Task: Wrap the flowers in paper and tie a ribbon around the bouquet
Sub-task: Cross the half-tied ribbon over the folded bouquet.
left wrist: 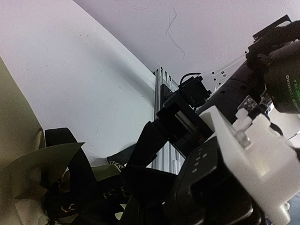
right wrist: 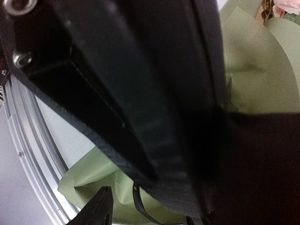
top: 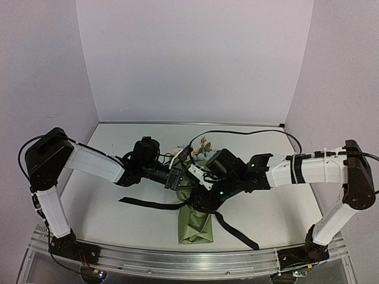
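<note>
bouquet (top: 197, 228) lies centre-near on the bench (top: 118, 154), long axis near–far: stem end at near edge, flowers (top: 204, 145) far. ribbon (top: 148, 205) crosses at its waist, tails out left and near-right. left pincer (top: 176, 178) over the waist, closed tight; can't tell if ribbon is pinched. right pincer (top: 200, 184) just right of it, jaw gap can't tell, its wrist view blacked out up close. tie point masked by both

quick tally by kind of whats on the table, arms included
bouquet: 1
black ribbon: 1 (middle hidden)
robot arms: 2, left arm and right arm
total: 4
</note>
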You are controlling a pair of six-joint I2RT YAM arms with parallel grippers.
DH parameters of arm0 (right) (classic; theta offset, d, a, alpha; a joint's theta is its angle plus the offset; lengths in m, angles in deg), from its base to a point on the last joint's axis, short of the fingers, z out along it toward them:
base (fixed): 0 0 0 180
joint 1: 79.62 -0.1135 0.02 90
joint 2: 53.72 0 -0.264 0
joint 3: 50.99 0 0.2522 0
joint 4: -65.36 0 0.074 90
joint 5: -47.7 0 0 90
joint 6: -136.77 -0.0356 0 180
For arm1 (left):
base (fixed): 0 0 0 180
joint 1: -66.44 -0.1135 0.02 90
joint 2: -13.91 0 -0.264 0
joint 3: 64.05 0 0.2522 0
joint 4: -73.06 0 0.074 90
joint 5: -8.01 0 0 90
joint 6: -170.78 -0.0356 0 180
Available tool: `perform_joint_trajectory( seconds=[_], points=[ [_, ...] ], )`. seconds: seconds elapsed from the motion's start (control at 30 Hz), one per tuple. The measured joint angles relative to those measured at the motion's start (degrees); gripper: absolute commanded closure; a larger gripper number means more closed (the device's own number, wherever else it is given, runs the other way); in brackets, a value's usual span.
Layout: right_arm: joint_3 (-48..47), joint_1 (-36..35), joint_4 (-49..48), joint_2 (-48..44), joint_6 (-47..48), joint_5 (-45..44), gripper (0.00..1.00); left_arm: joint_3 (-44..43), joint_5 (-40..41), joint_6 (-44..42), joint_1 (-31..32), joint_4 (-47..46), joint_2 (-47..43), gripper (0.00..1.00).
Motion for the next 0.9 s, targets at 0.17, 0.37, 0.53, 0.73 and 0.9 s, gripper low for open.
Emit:
perform_joint_trajectory(
  seconds=[0.17,0.37,0.53,0.73,0.9],
  points=[
    [-0.78,-0.54,-0.21,1.7,0.4,-1.93,0.57,0.0,-0.84,2.13,-0.67,-0.43,0.54,1.0],
    [-0.93,-0.82,-0.34,1.94,0.14,-4.01,0.77,0.13,-0.81,4.22,-1.67,-1.94,0.55,1.0],
    [-0.92,-1.32,0.09,2.08,-0.74,-4.06,0.94,0.91,-0.16,5.88,-3.24,-4.43,0.55,1.0],
    [-0.7,-1.47,1.15,1.64,-2.34,-5.12,0.99,3.06,2.26,6.09,-4.15,-4.68,0.29,1.0],
    [1.14,-1.48,2.28,-1.87,-4.26,-5.74,1.0,7.03,4.42,6.2,-5.06,-4.67,-2.32,1.0]
  ],
)
